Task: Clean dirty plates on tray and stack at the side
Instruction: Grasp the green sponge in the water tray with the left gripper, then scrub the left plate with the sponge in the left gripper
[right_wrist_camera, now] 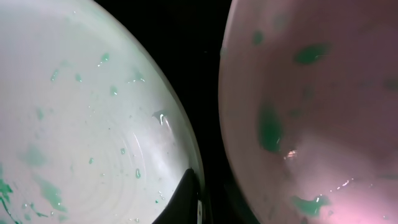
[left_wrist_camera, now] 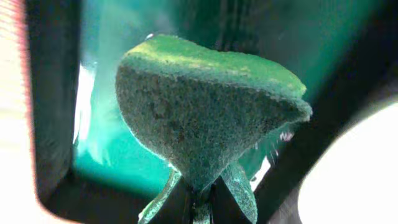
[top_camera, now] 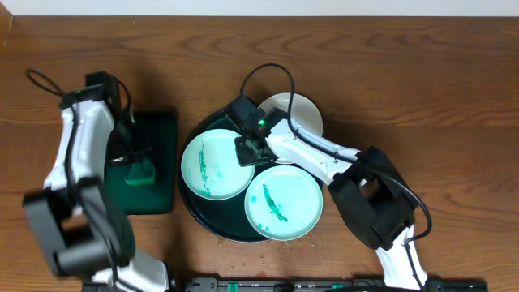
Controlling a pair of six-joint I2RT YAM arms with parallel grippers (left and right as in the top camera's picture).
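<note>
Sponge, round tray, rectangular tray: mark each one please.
sponge (left_wrist_camera: 205, 106): left wrist view, middle of its rough face.
round tray (top_camera: 219, 213): overhead view, bare floor at its lower left.
rectangular tray (top_camera: 165, 154): overhead view, bare right part.

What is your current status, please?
Left gripper shut on sponge, over small rectangular tray. Right gripper low over round tray, by left plate rim; jaws unclear. Three dirty plates unstacked, back plate partly under right arm.
</note>
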